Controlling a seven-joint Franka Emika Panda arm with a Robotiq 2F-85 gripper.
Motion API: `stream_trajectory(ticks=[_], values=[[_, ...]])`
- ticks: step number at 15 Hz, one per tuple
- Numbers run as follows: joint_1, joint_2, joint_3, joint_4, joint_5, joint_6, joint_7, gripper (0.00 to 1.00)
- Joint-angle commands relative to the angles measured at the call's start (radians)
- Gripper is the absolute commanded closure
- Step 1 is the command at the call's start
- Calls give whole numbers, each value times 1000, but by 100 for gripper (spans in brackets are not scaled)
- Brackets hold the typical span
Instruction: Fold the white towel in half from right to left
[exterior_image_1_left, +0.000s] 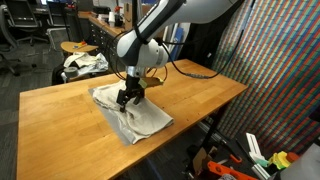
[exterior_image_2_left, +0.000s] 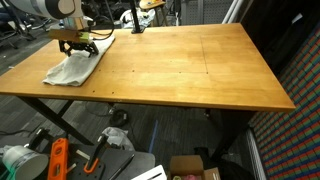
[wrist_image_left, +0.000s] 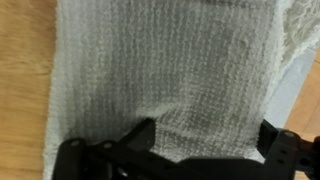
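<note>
The white towel (exterior_image_1_left: 150, 122) lies a little rumpled on the wooden table (exterior_image_1_left: 205, 95), close to one edge of it in both exterior views. My gripper (exterior_image_1_left: 128, 100) hangs low over the towel, pointing down, with its jaws spread wide and nothing between them. In an exterior view the gripper (exterior_image_2_left: 72, 45) stands over the far end of the towel (exterior_image_2_left: 70, 70). In the wrist view the towel's waffle weave (wrist_image_left: 170, 70) fills most of the picture. The gripper (wrist_image_left: 208, 135) shows two dark fingertips (wrist_image_left: 148, 128) far apart just above the cloth.
Behind the table a chair carries a mottled white-and-dark cloth bundle (exterior_image_1_left: 85, 62). A colourful patterned panel (exterior_image_1_left: 285, 70) stands beside the table. Tools and boxes (exterior_image_2_left: 60, 160) clutter the space in front of the table. Bare wood (exterior_image_2_left: 200, 60) stretches away from the towel.
</note>
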Motion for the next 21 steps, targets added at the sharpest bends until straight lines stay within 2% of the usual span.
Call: stream_trajectory(ticks=[1,11,21], values=[[-2,-23,-8,-50,15,84,-8,0],[27,-27,-57,-35,-69,162,65,0],[59,-80,-98,-30,-200,105,125,0]])
